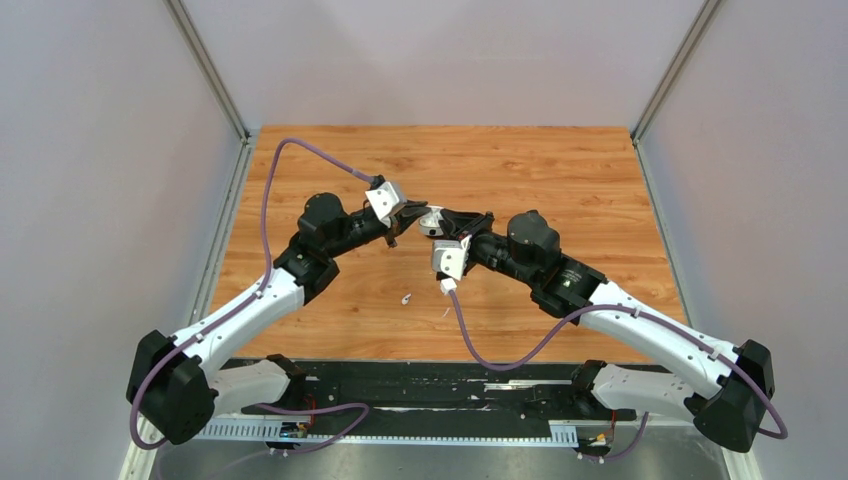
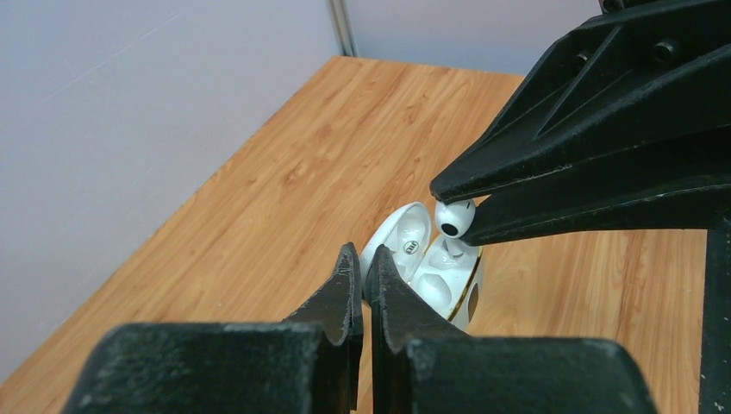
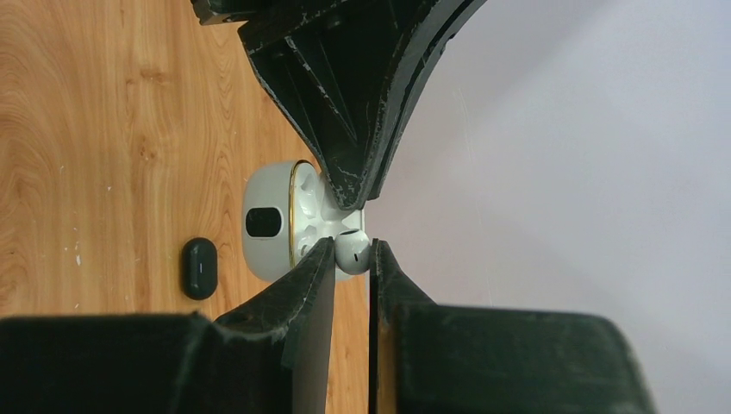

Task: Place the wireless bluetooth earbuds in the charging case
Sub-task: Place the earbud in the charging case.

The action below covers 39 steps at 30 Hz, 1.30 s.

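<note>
Grey walls (image 1: 100, 150) enclose a wooden table (image 1: 550, 180). From above, the left gripper (image 1: 412, 213) and right gripper (image 1: 445, 216) meet over the open white charging case (image 1: 431, 224), with a second earbud (image 1: 407, 297) loose on the wood nearer the bases. From the left wrist, the left gripper's jaws are pressed together with their tips against the case's lid, whose small logo (image 2: 410, 249) is unreadable. The right gripper pinches an earbud (image 2: 454, 217) just above the wells. From the right wrist, a dark oval object (image 3: 199, 268) lies beside the case.

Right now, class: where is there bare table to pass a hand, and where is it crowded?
Free: the far strip of table between the arms and the back wall, and both far corners. The near patch between the forearms holds a loose earbud and a purple cable. Crowded: mid-table, where both jaws meet at the charging case.
</note>
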Each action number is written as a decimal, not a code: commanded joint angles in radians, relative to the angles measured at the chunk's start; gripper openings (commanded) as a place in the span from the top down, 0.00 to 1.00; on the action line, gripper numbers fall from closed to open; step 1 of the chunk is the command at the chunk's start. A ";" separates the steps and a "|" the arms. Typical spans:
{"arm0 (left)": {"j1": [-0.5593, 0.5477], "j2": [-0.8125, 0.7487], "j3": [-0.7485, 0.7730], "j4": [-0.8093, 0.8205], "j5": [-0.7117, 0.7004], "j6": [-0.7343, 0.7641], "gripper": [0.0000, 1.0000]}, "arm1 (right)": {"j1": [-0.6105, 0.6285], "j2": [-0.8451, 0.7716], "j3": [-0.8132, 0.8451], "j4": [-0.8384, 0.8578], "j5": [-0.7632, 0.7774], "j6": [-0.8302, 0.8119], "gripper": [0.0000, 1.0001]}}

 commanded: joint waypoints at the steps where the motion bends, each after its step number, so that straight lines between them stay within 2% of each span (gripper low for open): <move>1: 0.000 0.001 0.036 0.063 -0.020 0.014 1.00 | 0.006 -0.017 0.038 -0.047 -0.013 0.003 1.00; 17: 0.000 -0.003 0.032 0.043 0.027 0.033 1.00 | 0.006 0.016 0.058 -0.056 0.074 -0.047 1.00; 27: 0.000 -0.002 0.028 0.055 0.013 0.026 1.00 | 0.007 0.024 0.070 -0.134 0.021 -0.061 1.00; 36: -0.001 -0.007 0.019 0.080 0.018 0.010 1.00 | 0.006 0.041 0.077 -0.137 0.009 -0.056 1.00; 39: 0.000 -0.010 0.015 0.082 0.015 0.017 1.00 | 0.005 0.040 0.077 -0.140 0.016 -0.038 0.95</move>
